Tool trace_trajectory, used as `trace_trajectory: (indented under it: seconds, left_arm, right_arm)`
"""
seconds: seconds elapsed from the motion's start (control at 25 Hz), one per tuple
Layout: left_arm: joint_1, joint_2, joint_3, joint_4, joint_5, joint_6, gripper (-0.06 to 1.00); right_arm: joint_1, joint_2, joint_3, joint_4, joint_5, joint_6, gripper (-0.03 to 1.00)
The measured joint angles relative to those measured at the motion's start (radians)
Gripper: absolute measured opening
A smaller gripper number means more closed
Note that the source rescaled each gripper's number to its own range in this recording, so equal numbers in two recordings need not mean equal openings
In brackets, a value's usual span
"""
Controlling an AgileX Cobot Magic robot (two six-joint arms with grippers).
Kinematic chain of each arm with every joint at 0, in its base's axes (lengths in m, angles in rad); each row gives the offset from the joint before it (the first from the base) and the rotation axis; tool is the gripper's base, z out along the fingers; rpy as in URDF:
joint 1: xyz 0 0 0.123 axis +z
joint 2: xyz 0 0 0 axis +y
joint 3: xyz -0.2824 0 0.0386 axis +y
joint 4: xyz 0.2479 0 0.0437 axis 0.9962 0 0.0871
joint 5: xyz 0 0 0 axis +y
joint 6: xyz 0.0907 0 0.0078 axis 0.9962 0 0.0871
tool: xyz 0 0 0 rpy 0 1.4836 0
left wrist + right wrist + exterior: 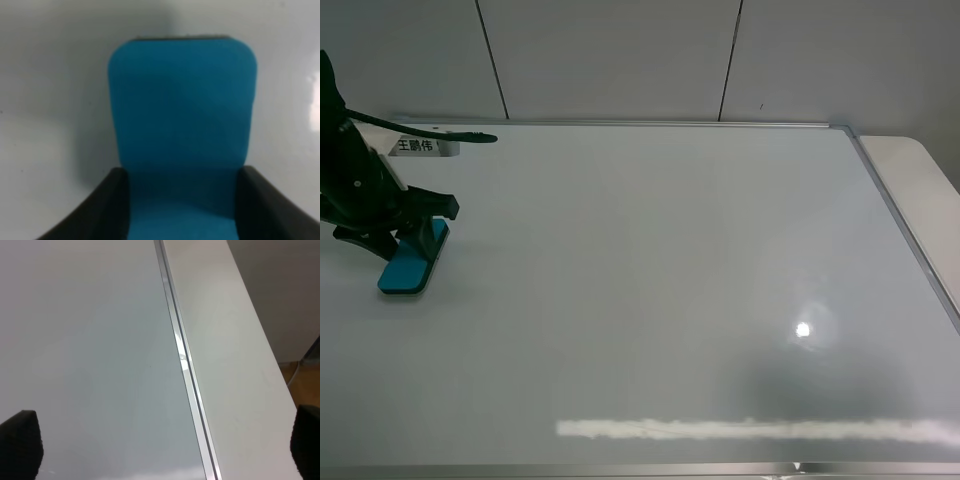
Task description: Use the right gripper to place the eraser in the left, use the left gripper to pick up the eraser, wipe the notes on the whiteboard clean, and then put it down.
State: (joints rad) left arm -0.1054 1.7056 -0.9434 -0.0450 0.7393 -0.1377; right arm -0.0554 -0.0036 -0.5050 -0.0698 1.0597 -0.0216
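Note:
The teal eraser (pixel 408 268) lies flat on the far left of the whiteboard (pixel 650 280). My left gripper (pixel 405 230) is shut on its rear end. In the left wrist view the eraser (pixel 182 115) fills the middle, with a black finger (pixel 100 210) pressed against each long side of it. The right gripper (pixel 164 442) is open and holds nothing. It hangs over the board's right frame edge (pixel 182 355) and is outside the exterior high view. The notes are out of view; the visible board surface (pixel 90 340) carries no red marks.
A white label (pixel 415 146) and a black cable are on my left arm, above the board's back left corner. The bare white tabletop (pixel 910 170) runs along the board's right side, with a drop to the floor (pixel 305 385) beyond it. A wall stands behind.

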Motion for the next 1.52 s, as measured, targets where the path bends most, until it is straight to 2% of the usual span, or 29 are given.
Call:
trace_trajectory:
  seconds: [0.2, 0.6, 0.64, 0.68, 0.72, 0.8, 0.88, 1.0, 1.32, 1.52]
  left_arm:
    - [0.000, 0.000, 0.000, -0.030, -0.005, -0.014, 0.05]
    - [0.000, 0.000, 0.001, -0.035, 0.009, -0.014, 0.05]
    - [0.000, 0.000, 0.001, -0.035, 0.009, -0.006, 0.07]
    - [0.000, 0.000, 0.001, -0.035, 0.009, 0.010, 0.15]
    - [0.000, 0.000, 0.001, -0.035, 0.006, 0.029, 0.32]
    - [0.000, 0.000, 0.001, -0.035, -0.005, 0.050, 0.74]
    - [0.000, 0.000, 0.001, -0.035, -0.020, 0.059, 0.91]
    - [0.000, 0.000, 0.001, -0.035, -0.028, 0.060, 0.98]
    - [-0.001, -0.004, 0.002, -0.037, -0.030, 0.063, 0.99]
    - [-0.037, -0.143, 0.077, -0.053, -0.096, 0.063, 1.00]
  right_arm:
    - [0.000, 0.000, 0.000, 0.000, 0.000, 0.000, 1.00]
    - [0.000, 0.000, 0.000, 0.000, 0.000, 0.000, 1.00]
    - [0.000, 0.000, 0.000, 0.000, 0.000, 0.000, 1.00]
    - [0.000, 0.000, 0.000, 0.000, 0.000, 0.000, 1.00]
    - [0.000, 0.000, 0.000, 0.000, 0.000, 0.000, 1.00]
    - [0.000, 0.000, 0.000, 0.000, 0.000, 0.000, 1.00]
    - [0.000, 0.000, 0.000, 0.000, 0.000, 0.000, 1.00]
    - [0.000, 0.000, 0.000, 0.000, 0.000, 0.000, 1.00]
    - [0.000, 0.000, 0.000, 0.000, 0.000, 0.000, 1.00]
    - [0.000, 0.000, 0.000, 0.000, 0.000, 0.000, 1.00]
